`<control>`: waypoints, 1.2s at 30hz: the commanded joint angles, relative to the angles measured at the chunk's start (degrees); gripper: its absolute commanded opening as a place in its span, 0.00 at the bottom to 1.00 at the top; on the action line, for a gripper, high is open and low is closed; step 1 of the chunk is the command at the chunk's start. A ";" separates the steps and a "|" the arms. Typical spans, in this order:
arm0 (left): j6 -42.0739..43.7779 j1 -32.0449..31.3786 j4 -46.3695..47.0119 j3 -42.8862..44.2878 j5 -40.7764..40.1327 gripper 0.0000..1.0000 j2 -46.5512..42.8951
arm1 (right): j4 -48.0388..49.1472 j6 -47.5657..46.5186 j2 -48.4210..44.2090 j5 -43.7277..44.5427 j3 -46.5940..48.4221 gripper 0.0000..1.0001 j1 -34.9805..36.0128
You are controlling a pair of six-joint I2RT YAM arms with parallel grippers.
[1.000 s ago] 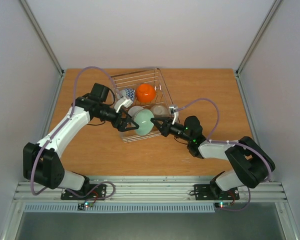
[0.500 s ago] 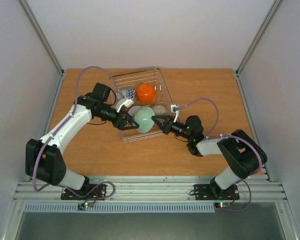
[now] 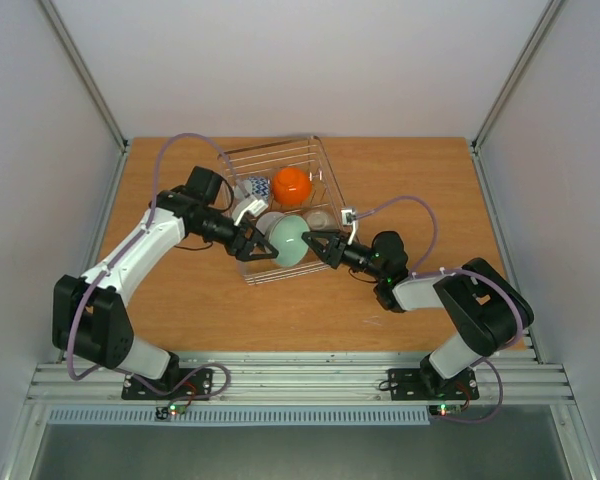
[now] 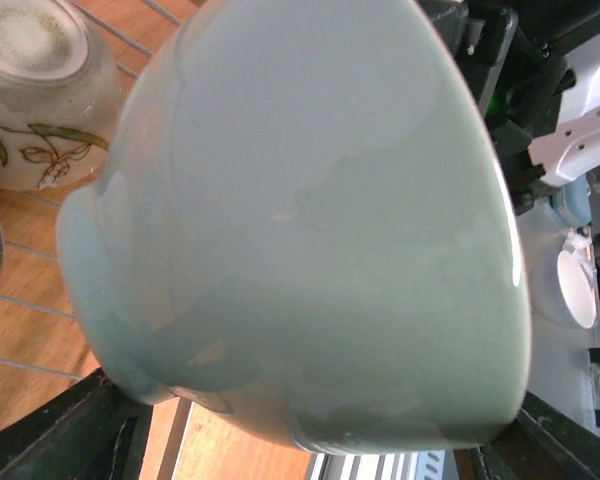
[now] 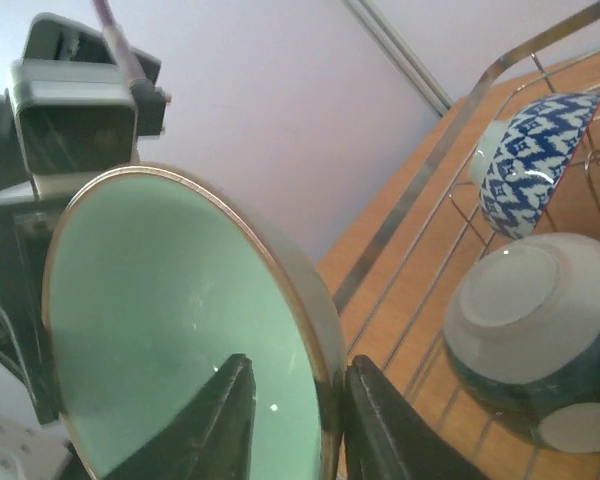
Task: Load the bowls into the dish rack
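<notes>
A: Where is the pale green bowl (image 3: 290,242) seen?

B: It is held on edge at the near end of the dish rack (image 3: 270,147), clasped across its body by the left gripper (image 3: 265,247). Its rim is straddled by the right gripper (image 5: 300,420), jaws narrow; a pinch cannot be confirmed.

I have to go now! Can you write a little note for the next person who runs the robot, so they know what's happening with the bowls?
Left gripper: shut on the pale green bowl, holding it on its side over the dish rack.
Right gripper: fingers straddle that bowl's rim; I cannot tell if it grips.
Done: the orange bowl, blue-patterned bowl, teal-banded bowl and beige bowl sit in the rack.
Left: set the green bowl into the rack, then let go.
</notes>
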 commanded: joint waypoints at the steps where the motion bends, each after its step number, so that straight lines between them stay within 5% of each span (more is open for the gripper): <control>1: 0.41 0.05 1.02 1.22 -1.34 0.01 -0.43 | 7.54 0.91 0.04 -2.20 1.62 0.31 -0.10; 4: 0.06 0.07 2.02 0.59 -3.21 0.00 -0.91 | 6.34 0.87 0.10 -1.70 1.71 0.45 -0.49; 9: -0.64 0.07 3.67 -0.01 -7.04 0.00 -1.41 | 3.38 -0.11 -1.49 -0.28 1.23 0.53 -1.10; 26: -3.86 -1.39 9.48 -0.15 -32.97 0.00 -5.63 | -34.04 -13.64 -24.20 14.47 0.61 0.59 -1.18; 36: 1.70 -9.65 9.39 -1.09 -47.28 0.01 -6.17 | -38.65 -14.13 -26.79 16.95 0.59 0.59 -1.17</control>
